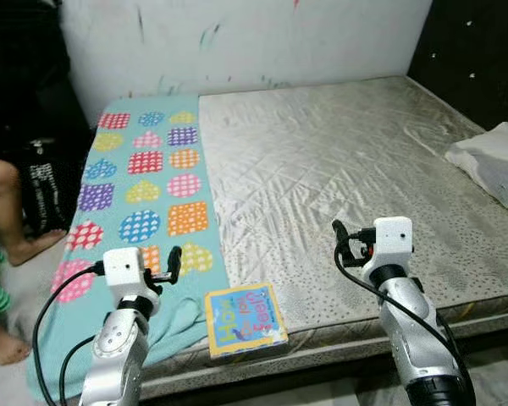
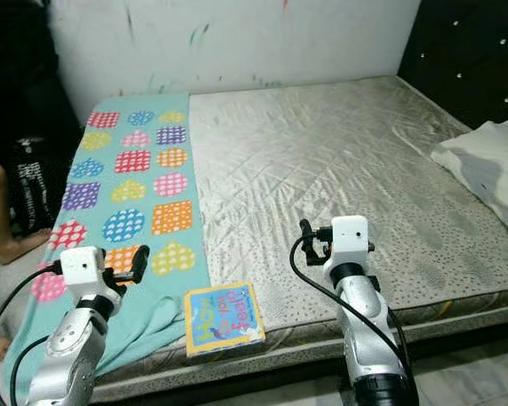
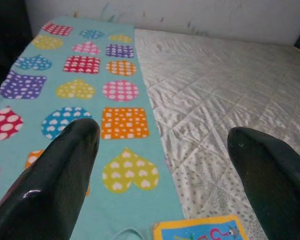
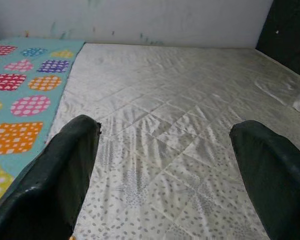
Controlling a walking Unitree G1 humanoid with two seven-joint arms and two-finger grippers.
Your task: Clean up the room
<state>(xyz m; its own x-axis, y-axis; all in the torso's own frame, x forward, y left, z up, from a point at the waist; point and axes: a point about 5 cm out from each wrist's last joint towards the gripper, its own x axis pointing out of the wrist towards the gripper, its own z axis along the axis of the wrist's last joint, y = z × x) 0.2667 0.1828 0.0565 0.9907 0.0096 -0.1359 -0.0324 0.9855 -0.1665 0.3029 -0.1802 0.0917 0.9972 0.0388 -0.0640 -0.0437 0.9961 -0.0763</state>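
A colourful children's book [image 1: 244,320] lies flat at the front edge of the bed, half on the turquoise blanket [image 1: 144,186] with its hearts and squares, half on the silver mattress [image 1: 339,161]. My left gripper [image 1: 173,264] hovers open just left of the book and above the blanket. In the left wrist view the book's corner [image 3: 200,229] shows below the spread fingers [image 3: 65,165]. My right gripper [image 1: 343,238] hangs open over bare mattress to the right of the book, holding nothing.
A white pillow [image 1: 495,161] lies at the bed's right side by the dark headboard [image 1: 474,51]. A person's bare legs [image 1: 8,211] and a black bag [image 1: 42,190] are on the floor left of the bed. A marked white wall [image 1: 237,38] stands behind.
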